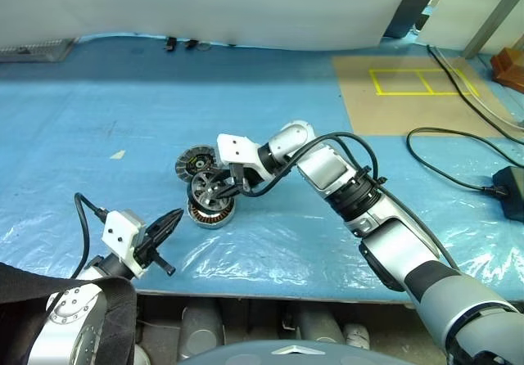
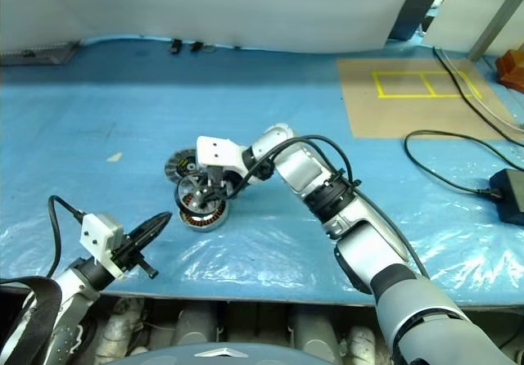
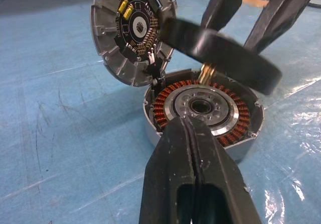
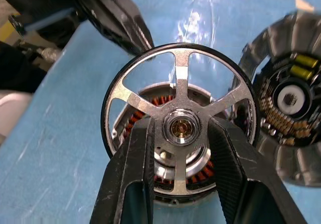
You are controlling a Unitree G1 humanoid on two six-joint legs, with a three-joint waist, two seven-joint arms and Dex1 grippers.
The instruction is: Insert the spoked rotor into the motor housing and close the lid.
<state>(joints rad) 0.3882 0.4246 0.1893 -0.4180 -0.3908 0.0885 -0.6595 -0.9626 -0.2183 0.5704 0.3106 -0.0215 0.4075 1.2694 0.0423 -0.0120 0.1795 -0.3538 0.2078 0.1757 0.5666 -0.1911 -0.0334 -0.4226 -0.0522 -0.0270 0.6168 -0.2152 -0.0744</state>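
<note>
Right wrist view looks straight down through the job: the blue table cover (image 1: pixel 98 128) spreads widest, carrying the motor housing (image 3: pixel 200 111), whose copper windings face up, ready to receive a part. Leaning against the housing's far edge, the lid (image 3: pixel 131 28) stands tilted with its circuit side toward the housing, apparently hinged or propped open so the cavity is free. Just above the housing, apart from it, hangs the spoked rotor (image 4: pixel 179 128), tipped slightly and nearly centred over the pale middle, which suggests alignment before lowering. The right gripper (image 4: pixel 180 133) holds it, its 2 fingers narrowed on the silver hub between spokes. The left gripper (image 1: pixel 168 222), fingers pressed together and empty, waits near the table's front edge, probably clear of the insertion.
</note>
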